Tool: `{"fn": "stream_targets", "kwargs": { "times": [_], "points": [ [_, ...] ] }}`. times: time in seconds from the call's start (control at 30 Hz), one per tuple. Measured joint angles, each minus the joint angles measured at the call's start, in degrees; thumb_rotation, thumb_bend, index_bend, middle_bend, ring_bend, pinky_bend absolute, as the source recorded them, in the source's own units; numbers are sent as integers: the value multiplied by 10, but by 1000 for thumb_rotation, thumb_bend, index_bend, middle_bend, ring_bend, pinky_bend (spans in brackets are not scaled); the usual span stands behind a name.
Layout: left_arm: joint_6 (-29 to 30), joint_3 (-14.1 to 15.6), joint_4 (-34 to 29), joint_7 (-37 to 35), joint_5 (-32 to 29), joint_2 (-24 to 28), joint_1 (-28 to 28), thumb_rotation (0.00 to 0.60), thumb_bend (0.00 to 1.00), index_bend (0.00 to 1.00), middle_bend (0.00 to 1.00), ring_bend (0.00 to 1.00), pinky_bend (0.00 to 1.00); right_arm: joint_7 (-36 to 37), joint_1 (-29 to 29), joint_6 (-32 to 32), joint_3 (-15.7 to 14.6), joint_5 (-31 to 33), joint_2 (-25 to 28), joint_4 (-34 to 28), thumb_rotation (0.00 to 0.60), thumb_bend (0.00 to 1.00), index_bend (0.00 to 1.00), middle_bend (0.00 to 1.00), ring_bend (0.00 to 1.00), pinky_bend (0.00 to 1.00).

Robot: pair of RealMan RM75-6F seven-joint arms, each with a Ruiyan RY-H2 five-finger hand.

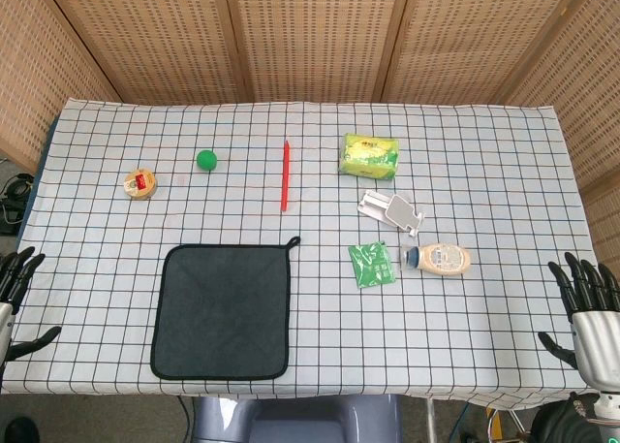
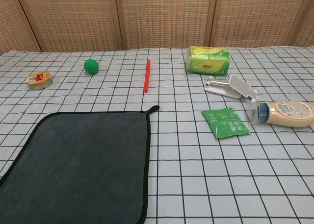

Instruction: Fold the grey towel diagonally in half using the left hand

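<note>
Towel (image 1: 224, 311) lies flat and unfolded on the checked cloth (image 1: 484, 298), its loop at the far right corner. Left hand (image 1: 17, 293) sits at the table edge, left of the towel and apart from it, fingers spread, holding nothing. Right hand (image 1: 589, 307) sits at the opposite edge, well right of the towel, fingers likewise spread and empty. Beyond the towel: tape roll (image 1: 141, 183), ball (image 1: 206, 160), red pen (image 1: 285, 174). Right of the towel: green sachet (image 1: 372, 264), bottle (image 1: 438, 260), white clip (image 1: 391, 210), tissue pack (image 1: 370, 155).

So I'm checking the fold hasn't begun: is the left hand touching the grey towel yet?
No, the left hand hangs at the table's edge, clearly apart from the flat grey towel.
</note>
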Motion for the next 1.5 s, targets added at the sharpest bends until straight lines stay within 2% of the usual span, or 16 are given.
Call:
{"fn": "stream_targets", "kwargs": {
  "times": [0.43,0.63,0.8,0.87,1.03,1.17,1.37,1.5],
  "points": [
    [-32,-5,1,1,-10,-5,-18,600,0,0,0,0,0,7,0,2,4,4,0,2,600,0,0,0,0,0],
    [-112,-26,-7,7,-25,-8,-75,600,0,0,0,0,0,5,4,-6,8,14,-2,5,600,0,0,0,0,0],
    [-227,-61,-6,43,-62,-29,-163,600,3,21,0,0,0,6,8,-15,15,34,-5,12,600,0,0,0,0,0],
    [-284,-78,-1,70,-92,-49,-209,600,46,62,0,0,0,5,10,-19,19,43,-6,15,600,0,0,0,0,0],
    [-398,-110,37,126,-159,-117,-316,600,261,176,0,0,0,7,14,-30,25,63,-7,21,600,0,0,0,0,0],
    [-446,-126,96,156,-193,-186,-378,600,293,219,0,0,0,12,18,-39,32,81,-7,28,600,0,0,0,0,0],
    [-479,-139,180,181,-229,-285,-447,600,302,258,0,0,0,27,20,-47,40,101,-4,34,600,0,0,0,0,0],
    [-493,-143,227,189,-250,-333,-480,600,303,280,0,0,0,34,20,-49,42,107,-2,37,600,0,0,0,0,0]
  ]
}}
